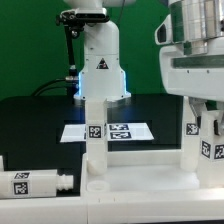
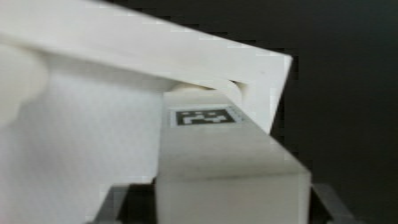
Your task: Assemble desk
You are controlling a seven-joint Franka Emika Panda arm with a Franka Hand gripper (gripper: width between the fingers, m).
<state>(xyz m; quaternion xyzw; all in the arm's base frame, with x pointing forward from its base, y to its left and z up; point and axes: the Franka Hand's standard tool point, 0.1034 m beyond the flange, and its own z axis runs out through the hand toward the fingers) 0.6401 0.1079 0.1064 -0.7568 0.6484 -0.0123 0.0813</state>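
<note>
The white desk tabletop (image 1: 140,185) lies flat in the foreground. One white leg (image 1: 95,125) with a tag stands upright at its far corner toward the exterior view's left. My gripper (image 1: 198,100), at the exterior view's right, is shut on a second tagged leg (image 1: 205,138) and holds it upright on the tabletop's corner there. In the wrist view this leg (image 2: 222,160) runs out from between my dark fingers (image 2: 128,203), and its peg end meets the tabletop (image 2: 125,110) at a corner hole. My gripper (image 2: 222,208) clamps the leg's near end.
A third tagged leg (image 1: 30,183) lies on its side at the exterior view's left, beside the tabletop. The marker board (image 1: 125,131) lies flat on the black table behind the upright leg. The robot's base (image 1: 100,65) stands at the back.
</note>
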